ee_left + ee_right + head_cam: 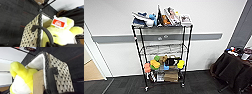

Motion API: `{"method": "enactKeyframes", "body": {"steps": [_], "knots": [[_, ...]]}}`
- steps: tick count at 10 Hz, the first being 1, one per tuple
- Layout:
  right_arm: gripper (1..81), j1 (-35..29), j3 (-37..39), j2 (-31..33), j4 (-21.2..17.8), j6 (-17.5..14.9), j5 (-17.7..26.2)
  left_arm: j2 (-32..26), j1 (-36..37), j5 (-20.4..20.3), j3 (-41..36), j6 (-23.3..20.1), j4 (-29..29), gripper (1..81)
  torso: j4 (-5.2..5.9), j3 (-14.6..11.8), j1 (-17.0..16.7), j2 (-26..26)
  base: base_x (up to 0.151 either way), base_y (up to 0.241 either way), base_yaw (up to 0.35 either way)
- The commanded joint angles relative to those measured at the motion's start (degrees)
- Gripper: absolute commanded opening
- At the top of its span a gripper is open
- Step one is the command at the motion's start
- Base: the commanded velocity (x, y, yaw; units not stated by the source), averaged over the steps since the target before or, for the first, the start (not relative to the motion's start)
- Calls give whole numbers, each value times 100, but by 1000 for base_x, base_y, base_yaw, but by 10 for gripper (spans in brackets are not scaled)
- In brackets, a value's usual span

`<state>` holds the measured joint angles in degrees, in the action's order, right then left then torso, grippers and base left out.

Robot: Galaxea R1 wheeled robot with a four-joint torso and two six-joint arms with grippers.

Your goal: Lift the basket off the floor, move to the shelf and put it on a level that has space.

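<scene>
The shelf (162, 47) stands ahead of me against the wall, its second level (163, 48) seemingly bare. At my wrists is the basket (30, 37), a yellow plush (61, 35) inside it, above the floor (13, 18). My hands grip the basket's black handle.

Matte black sliver of the left claw (65, 45), smooth-edged, too blurred for finer detail.

A red-and-white tag (58, 23) on the yellow plush (62, 36) carries lettering too blurred to read.
</scene>
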<state>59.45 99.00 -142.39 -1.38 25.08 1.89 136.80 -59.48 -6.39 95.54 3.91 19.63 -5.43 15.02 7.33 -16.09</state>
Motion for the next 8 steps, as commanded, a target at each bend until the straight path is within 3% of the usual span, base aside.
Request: {"method": "enactKeyframes", "body": {"steps": [1, 8], "knots": [[10, -570, -286, 102, 59, 15, -277, -153, 617, 155, -290, 22, -91, 10, 0, 0, 0, 0, 116, 0, 0], [10, -464, -356, 173, 59, 6, -444, -144, 617, 156, -298, 22, -99, 10, 0, 0, -2, -2, 121, 0, 0]]}}
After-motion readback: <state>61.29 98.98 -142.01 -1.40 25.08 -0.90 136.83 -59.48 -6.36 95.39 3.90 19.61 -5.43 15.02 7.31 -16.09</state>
